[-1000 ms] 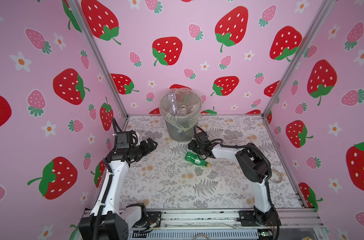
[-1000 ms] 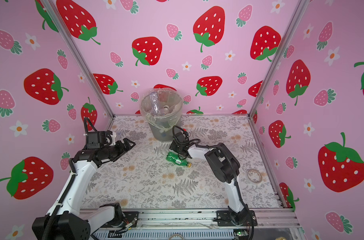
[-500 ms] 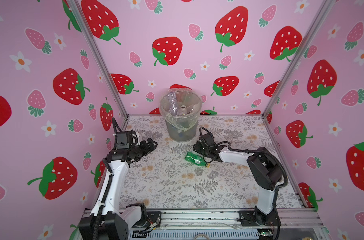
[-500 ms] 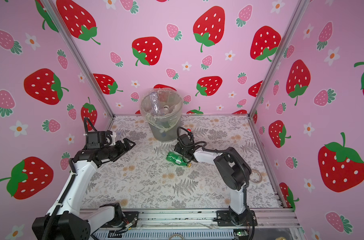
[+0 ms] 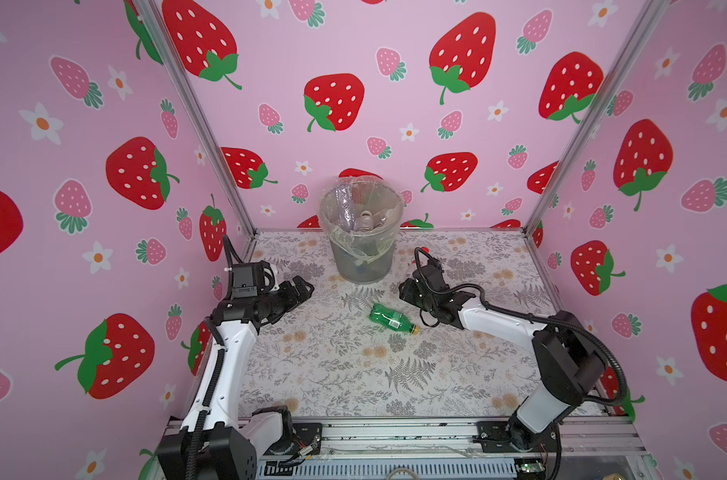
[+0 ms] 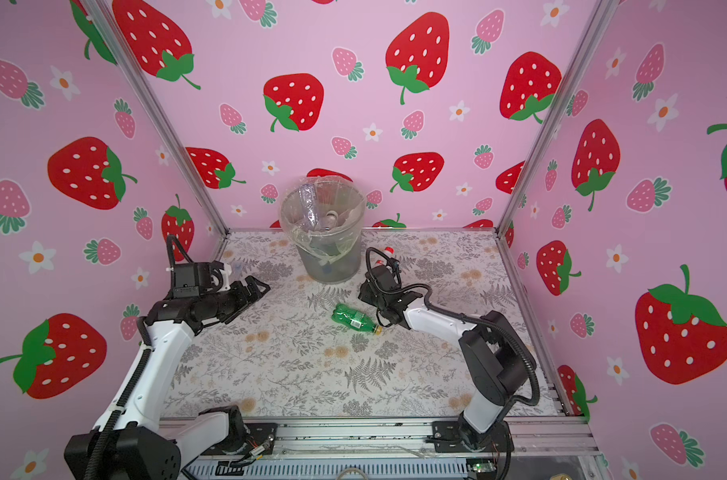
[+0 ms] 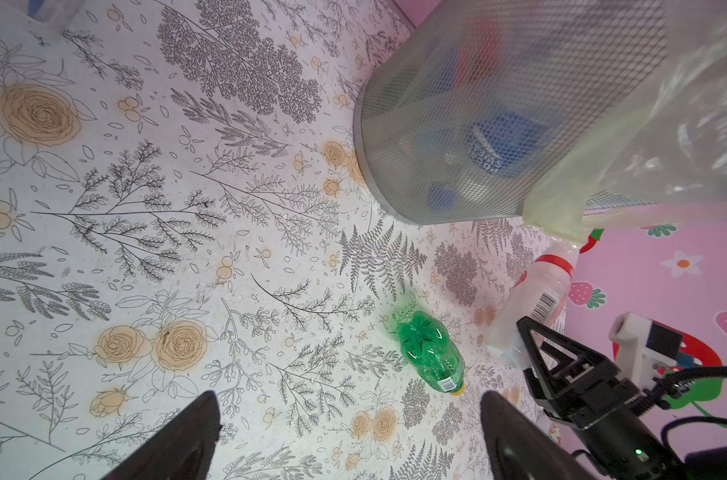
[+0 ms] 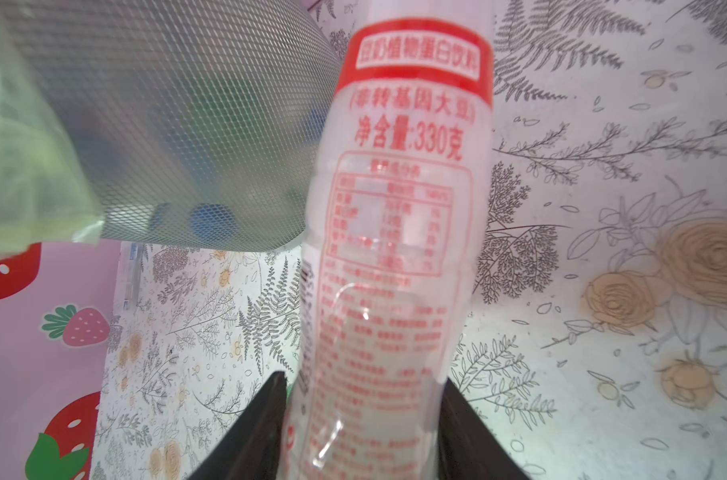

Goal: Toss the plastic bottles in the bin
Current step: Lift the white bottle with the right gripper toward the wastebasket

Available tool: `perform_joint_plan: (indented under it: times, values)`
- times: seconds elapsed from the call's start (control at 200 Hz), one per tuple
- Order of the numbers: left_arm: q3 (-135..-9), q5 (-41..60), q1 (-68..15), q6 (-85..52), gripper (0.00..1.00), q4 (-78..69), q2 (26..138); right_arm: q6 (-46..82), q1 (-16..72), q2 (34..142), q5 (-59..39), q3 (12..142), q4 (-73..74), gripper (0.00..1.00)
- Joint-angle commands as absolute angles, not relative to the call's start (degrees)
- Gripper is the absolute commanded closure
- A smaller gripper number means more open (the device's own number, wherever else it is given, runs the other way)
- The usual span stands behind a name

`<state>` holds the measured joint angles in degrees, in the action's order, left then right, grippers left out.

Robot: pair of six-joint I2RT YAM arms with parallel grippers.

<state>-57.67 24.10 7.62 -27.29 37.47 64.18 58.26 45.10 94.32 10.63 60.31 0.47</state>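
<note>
Right arm's elbow has swung out toward the right wall over the last second, and the right claw [image 5: 413, 279] has drifted right with it. Left arm and green bottle [image 5: 393, 319] have not shifted.

Progress: the bin [image 5: 361, 266], far centre, is already holding several bottles [image 5: 366, 220], with blue caps showing through its mesh wall. Two are plainly still out. The green bottle, yellow cap, is lying on its side on the desk [image 5: 332, 374], just near-left of the right claw, untouched. The clear bottle [image 8: 399, 208] with the red label is being held: the right claw is pinching its lower body, jaws pressing both sides, red cap end tilting up and away, just right of the bin's base. Cannot tell whether its bottom is clearing the desk. A small clear thing with a blue bit [image 7: 45, 10] by the far left wall may be a third, but it is too blurred to say.

Pose: the right arm is reaching low and far-left, forearm nearly level, claw sitting well below the bin's rim; a lift is needed first, by my reckoning. The left claw [image 5: 301, 289] is hovering spread wide and empty, left of the bin, pointing toward the green bottle.
</note>
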Motion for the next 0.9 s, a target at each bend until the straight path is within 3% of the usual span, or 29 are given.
perform_joint_plan:
  times: [0.0,0.595,0.895]
  values:
    - [-57.6,25.1,8.0,-27.5,0.01,37.3,64.5,55.8,44.9,90.6,13.9,59.0,-3.3,0.45]
    - [-59.0,23.8,8.0,-25.1,0.01,40.6,65.5,45.6,49.5,72.8,19.2,54.5,-5.7,0.45]
    - [-59.5,23.2,8.3,-25.3,0.01,41.4,67.1,39.7,53.9,74.8,21.3,65.6,-6.8,0.44]
